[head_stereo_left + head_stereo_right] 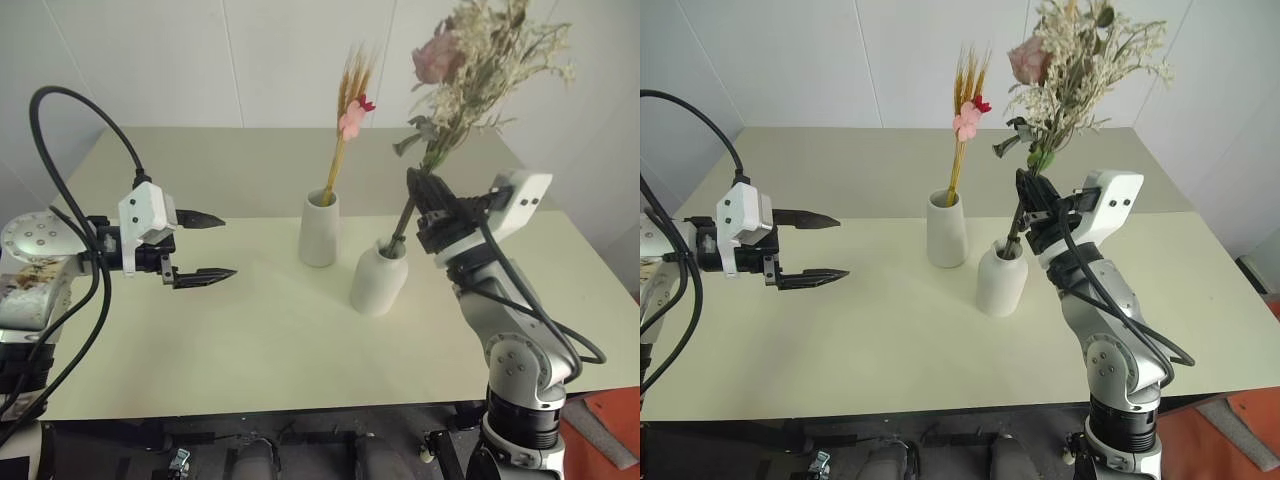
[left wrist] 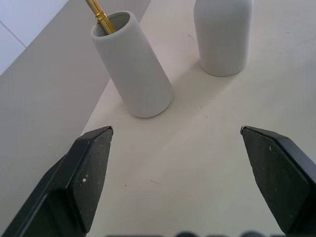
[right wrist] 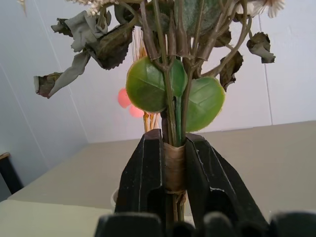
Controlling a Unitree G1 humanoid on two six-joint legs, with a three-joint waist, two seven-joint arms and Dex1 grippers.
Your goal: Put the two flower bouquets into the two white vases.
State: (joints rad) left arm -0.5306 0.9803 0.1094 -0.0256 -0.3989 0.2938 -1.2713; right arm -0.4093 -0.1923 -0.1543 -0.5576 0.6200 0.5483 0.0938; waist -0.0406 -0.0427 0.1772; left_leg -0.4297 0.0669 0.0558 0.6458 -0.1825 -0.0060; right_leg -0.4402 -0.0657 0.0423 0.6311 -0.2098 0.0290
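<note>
The right gripper clamps the wrapped stems of the bushy pink-rose bouquet, stem tips already inside the short, round-shouldered white ceramic vase just below, its long axis leaning. The left gripper hangs apart, empty.

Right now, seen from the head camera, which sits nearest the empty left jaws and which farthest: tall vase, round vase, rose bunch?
1. Tall vase, centre table, nearest the left gripper.
2. Round vase, just right of it.
3. Rose bunch, high on the right, farthest.
</note>
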